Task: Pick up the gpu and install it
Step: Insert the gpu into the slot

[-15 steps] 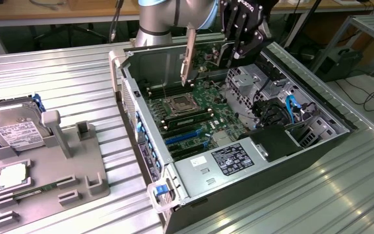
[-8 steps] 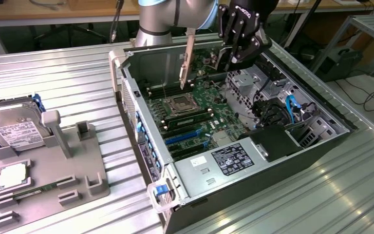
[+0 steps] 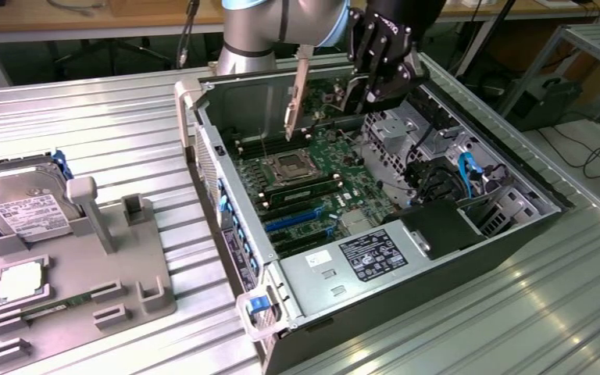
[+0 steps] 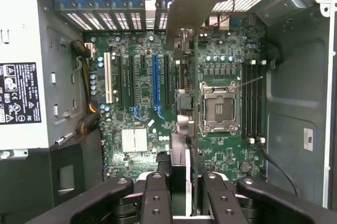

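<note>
My gripper (image 3: 378,78) hangs above the open computer case (image 3: 201,148) and is shut on the gpu (image 3: 297,94). The gpu is a thin dark card held on edge, its pale metal bracket pointing toward the exterior view's left. In the wrist view the gpu (image 4: 192,103) runs edge-on away from my gripper (image 4: 189,200), with the bracket at its far end. It hovers over the motherboard (image 4: 142,103), between the blue expansion slot (image 4: 155,79) and the CPU socket (image 4: 218,108), and is seated in no slot.
A silver hard drive (image 3: 24,207) rests on a grey parts fixture (image 3: 81,289) at the exterior view's left. Inside the case are the power supply (image 3: 368,254), drive bays with blue cables (image 3: 467,176) and memory slots (image 4: 253,100). The ribbed metal table (image 3: 102,117) surrounds the case.
</note>
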You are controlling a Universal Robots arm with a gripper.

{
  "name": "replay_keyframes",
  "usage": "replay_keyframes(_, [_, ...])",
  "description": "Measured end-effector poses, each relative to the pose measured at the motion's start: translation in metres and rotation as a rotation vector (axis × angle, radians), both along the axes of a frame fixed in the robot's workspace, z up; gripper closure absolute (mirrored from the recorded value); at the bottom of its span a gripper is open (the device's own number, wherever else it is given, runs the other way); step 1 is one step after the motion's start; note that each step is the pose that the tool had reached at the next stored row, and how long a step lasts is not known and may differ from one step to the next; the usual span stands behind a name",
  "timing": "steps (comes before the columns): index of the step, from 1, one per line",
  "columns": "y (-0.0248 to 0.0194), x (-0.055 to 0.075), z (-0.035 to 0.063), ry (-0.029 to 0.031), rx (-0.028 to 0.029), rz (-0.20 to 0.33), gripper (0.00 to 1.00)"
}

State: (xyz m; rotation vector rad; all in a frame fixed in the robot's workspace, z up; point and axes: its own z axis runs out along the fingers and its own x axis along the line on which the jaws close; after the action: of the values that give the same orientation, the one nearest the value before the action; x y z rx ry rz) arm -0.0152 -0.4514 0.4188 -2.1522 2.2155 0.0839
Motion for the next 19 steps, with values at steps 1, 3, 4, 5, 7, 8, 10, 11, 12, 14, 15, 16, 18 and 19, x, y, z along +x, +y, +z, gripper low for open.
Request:
replay_keyframes(1, [0.0, -0.001, -0.002, -0.0001, -0.0001, -0.001, 0.72])
replay_keyframes(3, [0.0, -0.006, -0.0054, -0.0002, -0.0001, -0.001, 0.72])
replay_keyframes(4, [0.0, -0.008, -0.0074, -0.0001, -0.0001, -0.001, 0.72])
replay_keyframes(5, [0.0, -0.011, -0.0092, -0.0001, -0.0001, -0.001, 0.72])
replay_keyframes(7, [0.0, -0.016, -0.0131, -0.0001, -0.0001, -0.001, 0.72])
replay_keyframes(8, [0.0001, -0.018, -0.0149, -0.0001, -0.0002, -0.001, 0.72])
replay_keyframes(10, [0.0002, -0.02, -0.0187, -0.0001, 0.0, -0.001, 0.72])
replay_keyframes(11, [0.0003, -0.021, -0.0205, -0.0001, -0.0001, -0.001, 0.72])
replay_keyframes(12, [0.0004, -0.022, -0.0224, -0.0001, 0.0, -0.001, 0.72])
replay_keyframes(14, [0.0005, -0.023, -0.0261, -0.0001, -0.0001, -0.001, 0.72])
replay_keyframes(15, [0.0006, -0.023, -0.0281, -0.0001, -0.0002, -0.001, 0.72])
replay_keyframes(16, [0.0006, -0.023, -0.0299, -0.0001, -0.0001, -0.001, 0.72])
replay_keyframes(18, [0.0006, -0.023, -0.0329, -0.0001, 0.0001, -0.001, 0.72])
replay_keyframes(19, [0.0006, -0.023, -0.033, 0.0, 0.0002, -0.001, 0.72])
